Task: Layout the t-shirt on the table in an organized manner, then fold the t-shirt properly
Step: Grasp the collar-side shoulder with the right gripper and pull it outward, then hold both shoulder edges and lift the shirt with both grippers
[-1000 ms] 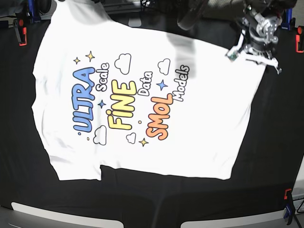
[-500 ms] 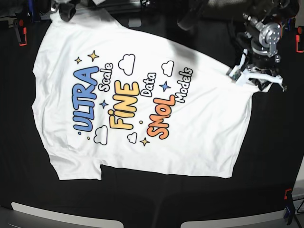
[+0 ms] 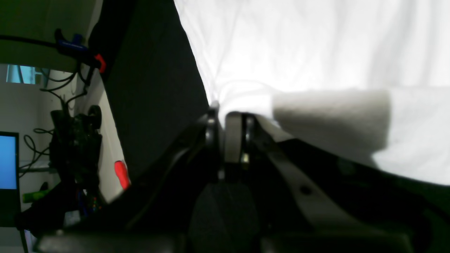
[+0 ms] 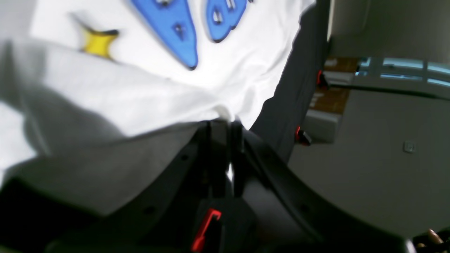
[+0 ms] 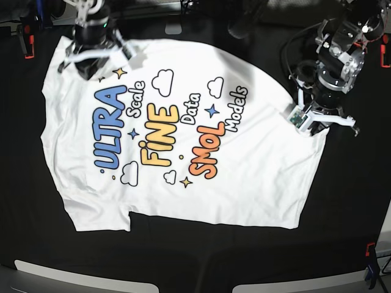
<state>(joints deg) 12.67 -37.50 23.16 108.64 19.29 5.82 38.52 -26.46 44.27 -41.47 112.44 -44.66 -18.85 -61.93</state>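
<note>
The white t-shirt (image 5: 256,171) lies print up on the black table (image 5: 354,201), its "ULTRA FINE SMOL" lettering running diagonally. My left gripper (image 5: 319,125) is at the shirt's right-hand corner, shut on the fabric. In the left wrist view the left gripper (image 3: 221,112) pinches the bunched white edge of the t-shirt (image 3: 299,45). At the far left my right gripper (image 5: 91,66) is shut on the shirt's edge near the yellow stars. The right wrist view shows that gripper (image 4: 225,121) clamping a fold of the t-shirt (image 4: 140,88) beside blue letters.
Red clamps (image 5: 28,47) (image 5: 385,56) hold the cloth at the far corners, and another clamp (image 5: 370,256) sits at the near right. Pale strips line the table's front edge (image 5: 79,278). Off the table's side stand cables and a monitor (image 3: 7,160).
Both grippers have moved toward the table's front, dragging the shirt's far edge with them. The right arm has come into view at the far left, and the right-hand corner has shifted down and inward.
</note>
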